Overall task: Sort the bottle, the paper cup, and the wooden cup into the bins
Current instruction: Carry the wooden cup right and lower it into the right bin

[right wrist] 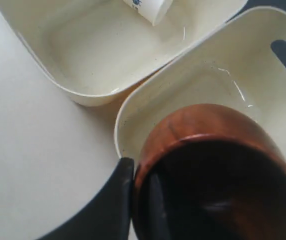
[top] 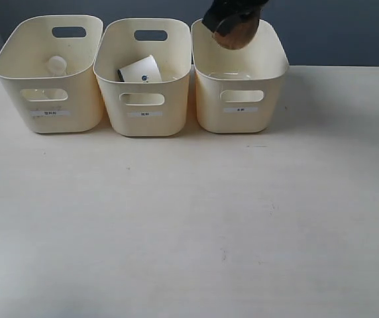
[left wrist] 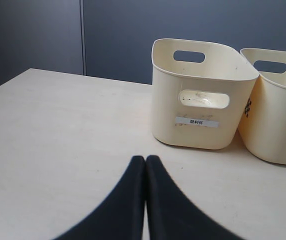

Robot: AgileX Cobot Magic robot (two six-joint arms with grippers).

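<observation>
Three cream bins stand in a row at the back. The bottle (top: 57, 64), seen by its white cap, lies in the left bin (top: 50, 112). The paper cup (top: 140, 70) lies tilted in the middle bin (top: 144, 116); its rim also shows in the right wrist view (right wrist: 150, 7). My right gripper (top: 228, 20) is shut on the wooden cup (top: 237, 33), pinching its rim (right wrist: 139, 180) above the right bin (top: 240, 109), one finger inside and one outside. My left gripper (left wrist: 145, 160) is shut and empty, well above the table, out of the exterior view to the left.
The light table (top: 189, 225) stretches in front of the bins. A dark wall (top: 335, 30) rises behind them. In the left wrist view the middle bin (left wrist: 275, 117) stands beside the left one.
</observation>
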